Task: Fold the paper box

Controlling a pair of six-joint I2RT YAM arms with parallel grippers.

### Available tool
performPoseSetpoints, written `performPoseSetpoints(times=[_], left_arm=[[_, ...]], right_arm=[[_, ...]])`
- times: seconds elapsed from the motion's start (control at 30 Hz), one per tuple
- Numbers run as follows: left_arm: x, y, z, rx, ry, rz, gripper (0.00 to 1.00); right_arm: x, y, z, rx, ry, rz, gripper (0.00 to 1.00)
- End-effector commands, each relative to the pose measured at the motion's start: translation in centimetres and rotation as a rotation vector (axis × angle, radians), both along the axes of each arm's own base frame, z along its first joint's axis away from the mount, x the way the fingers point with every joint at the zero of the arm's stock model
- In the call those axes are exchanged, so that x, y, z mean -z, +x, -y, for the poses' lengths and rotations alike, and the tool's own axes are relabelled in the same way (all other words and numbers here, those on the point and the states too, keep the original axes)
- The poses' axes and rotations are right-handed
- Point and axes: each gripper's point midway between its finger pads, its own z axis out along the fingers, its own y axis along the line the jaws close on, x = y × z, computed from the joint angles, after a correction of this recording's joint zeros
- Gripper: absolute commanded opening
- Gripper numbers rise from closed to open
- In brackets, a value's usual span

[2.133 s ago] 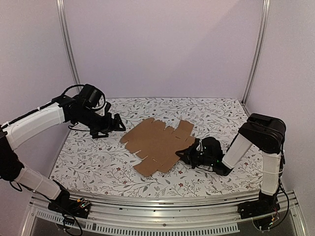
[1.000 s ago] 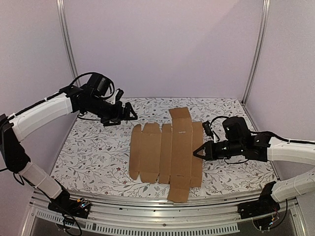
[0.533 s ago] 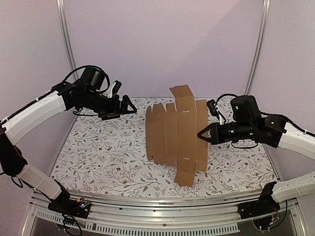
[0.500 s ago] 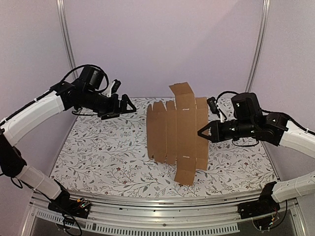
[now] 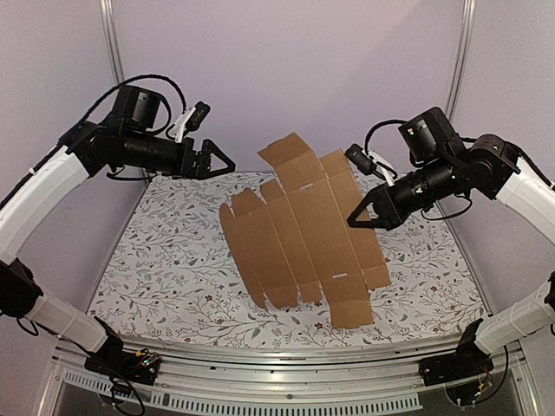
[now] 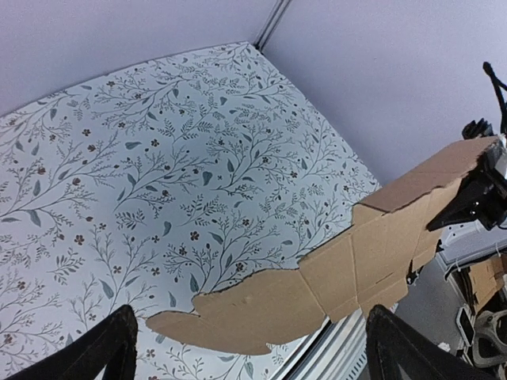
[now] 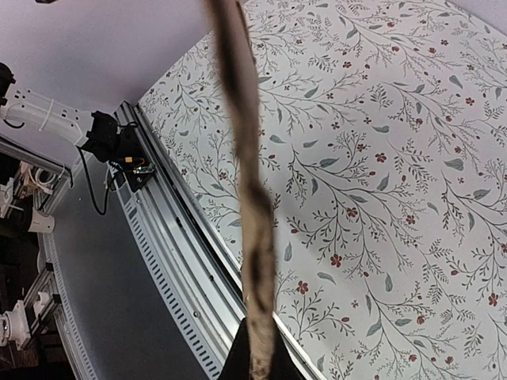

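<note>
The paper box (image 5: 303, 234) is a flat brown die-cut cardboard sheet with flaps and slits, held up in the air and tilted over the middle of the table. My right gripper (image 5: 357, 218) is shut on its right edge. The right wrist view shows the sheet edge-on (image 7: 242, 134), running up from between the fingers. My left gripper (image 5: 217, 162) is open and empty, high at the back left, apart from the sheet. The left wrist view shows the sheet (image 6: 348, 269) from the side, with the two fingertips (image 6: 107, 348) spread wide at the bottom corners.
A floral-patterned cloth (image 5: 165, 269) covers the table. A slotted metal rail (image 5: 286, 381) runs along the near edge. Metal posts (image 5: 117, 78) stand at the back corners before the plain walls.
My right gripper has lifted the sheet off the table, stood it up, then raised and tilted it further. My left arm has risen and pulled back to the left.
</note>
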Motion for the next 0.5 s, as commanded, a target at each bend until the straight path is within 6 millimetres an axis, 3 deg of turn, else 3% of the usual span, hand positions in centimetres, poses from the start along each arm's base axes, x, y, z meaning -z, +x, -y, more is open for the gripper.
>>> performPoseSetpoints(times=[0.0,0.17,0.47], left_arm=[[-1.6,-3.9,0.7,0.187,-0.014,0.055,0.99],[-1.4,-4.9,1.3,0.238,0.007,0.094,0.98],[2.3,-2.8,2.1,0.210,0.134,0.127,0.97]], right_arm=[[2.1,-3.1,0.4,-0.133,-0.112,-0.169,0.00],[4.4,-2.9,-1.4,-0.176,-0.167,-0.310,0.00],[8.2,-1.4,-3.1,-0.217,-0.267,-0.397,0.00]])
